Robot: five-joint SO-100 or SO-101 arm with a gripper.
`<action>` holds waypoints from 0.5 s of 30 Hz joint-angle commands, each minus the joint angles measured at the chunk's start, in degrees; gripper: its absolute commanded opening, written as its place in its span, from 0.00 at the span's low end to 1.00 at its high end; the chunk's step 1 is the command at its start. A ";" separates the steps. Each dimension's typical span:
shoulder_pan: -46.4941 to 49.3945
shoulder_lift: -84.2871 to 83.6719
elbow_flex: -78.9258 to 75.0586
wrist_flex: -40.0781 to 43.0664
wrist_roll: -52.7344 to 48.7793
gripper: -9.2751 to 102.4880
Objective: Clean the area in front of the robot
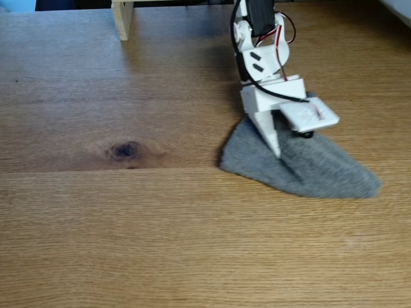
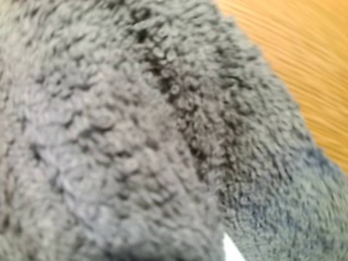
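Fixed view: light oak-coloured wooden table [image 1: 128, 231], fine straight grain, one dark brown knot [image 1: 125, 151] left of centre. Slim white plastic robot arm [image 1: 257, 58] with black servo block [image 1: 260, 14] and red and black wires [image 1: 282, 38] comes down from the top edge, right of centre. Its white pincer end effector [image 1: 286, 144] points down onto a grey terry cloth [image 1: 302, 163]. One finger is a narrow pointed wedge [image 1: 268, 131] with its tip on the cloth; the other is hidden. The flat white plate [image 1: 310, 115] out to the right, above the cloth, is the wrist camera's mount. Jaw opening not visible; can't tell whether cloth is pinched between them.

Cloth lies bunched in a rough triangle, flat on the table, directly under the end effector, well right of the knot. Bare wood all around it.

Pale wooden post [image 1: 122, 18] stands at the top edge, left of the arm, apart from it.

Wrist view: looped grey pile of the cloth [image 2: 119, 136] very close, blurred; a dark fold runs down the middle. Strip of table [image 2: 304, 60] at upper right. Small white sliver at the bottom edge, too little to identify.
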 commanded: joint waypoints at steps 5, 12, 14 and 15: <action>-0.97 -9.76 -2.99 -30.67 0.35 0.08; 10.90 -21.27 -23.38 -20.74 0.26 0.08; 15.03 -22.85 -29.00 -17.23 0.53 0.08; 17.05 -23.20 -31.29 -16.61 0.35 0.08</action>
